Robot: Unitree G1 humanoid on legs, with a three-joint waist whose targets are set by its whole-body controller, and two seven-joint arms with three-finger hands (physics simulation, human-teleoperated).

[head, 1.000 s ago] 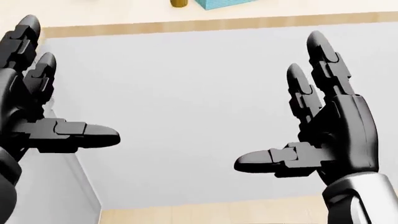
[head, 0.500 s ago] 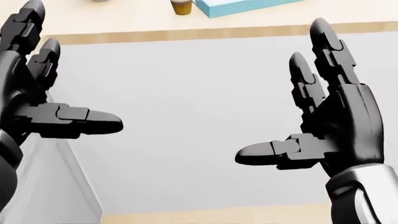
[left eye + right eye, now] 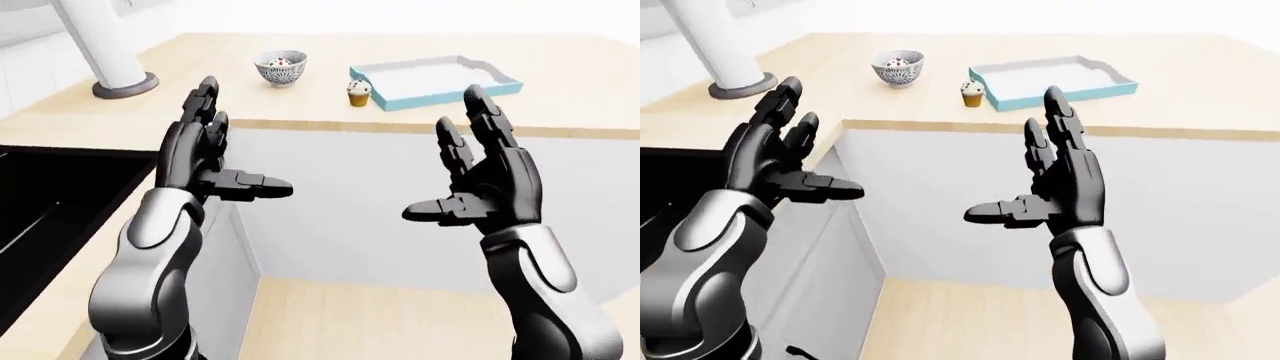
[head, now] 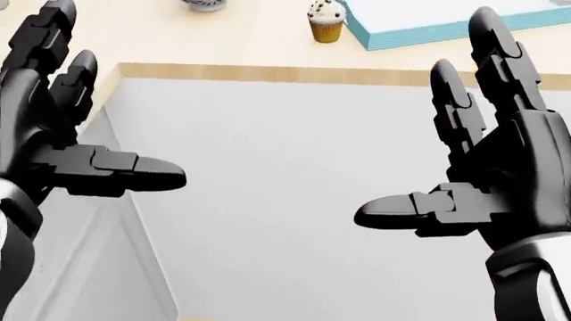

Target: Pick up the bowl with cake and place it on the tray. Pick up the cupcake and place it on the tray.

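- The left hand [image 3: 205, 154] is raised with fingers spread wide and thumb pointing inward; it grips nothing.
- The right hand [image 3: 487, 180] is likewise spread open, palm inward, holding nothing.
- The bowl with cake [image 3: 281, 69] sits on the wooden worktop [image 3: 560, 90], set in from its near edge.
- The cupcake [image 3: 358, 93] stands closer to that edge, just beside the blue tray's [image 3: 437, 95] near-left corner.
- A white pillar [image 3: 105, 45] rises at the worktop's left end.
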